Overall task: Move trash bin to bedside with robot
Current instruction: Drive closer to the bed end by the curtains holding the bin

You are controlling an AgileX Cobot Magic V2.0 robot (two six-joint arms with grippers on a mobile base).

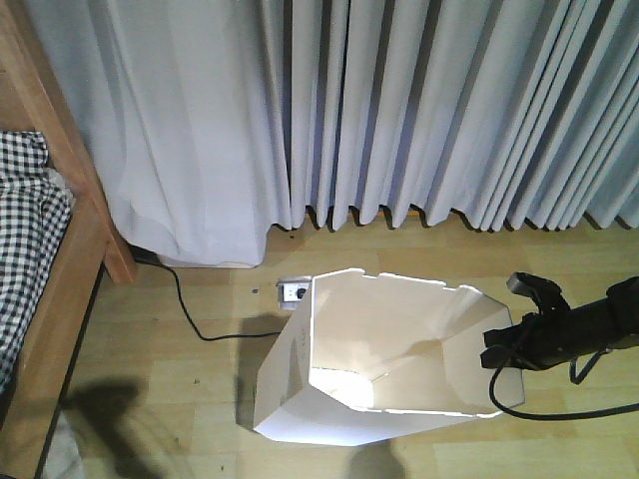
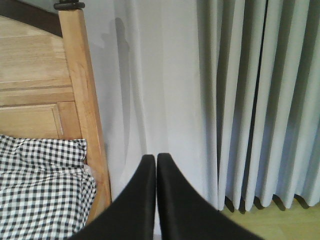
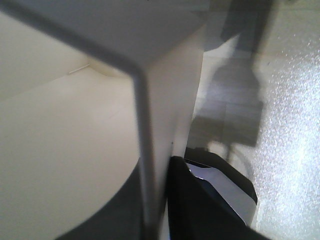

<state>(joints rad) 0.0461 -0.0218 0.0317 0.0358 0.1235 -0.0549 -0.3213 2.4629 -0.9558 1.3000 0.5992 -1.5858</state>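
The white faceted trash bin [image 1: 379,359] is held above the wooden floor, right of the bed [image 1: 40,249] with its checked bedding. My right gripper [image 1: 496,354] is shut on the bin's right rim; in the right wrist view the thin wall [image 3: 145,150] runs between a dark inner finger and the black outer finger [image 3: 200,205]. My left gripper [image 2: 156,165] is shut on nothing and faces the curtain, with the bed's wooden post [image 2: 82,100] and checked bedding [image 2: 40,185] to its left. It does not show in the front view.
Grey curtains [image 1: 399,110] hang along the far wall. A white power strip [image 1: 294,291] with a black cable [image 1: 190,314] lies on the floor just behind the bin. The bed frame's leg [image 1: 118,261] stands at the left.
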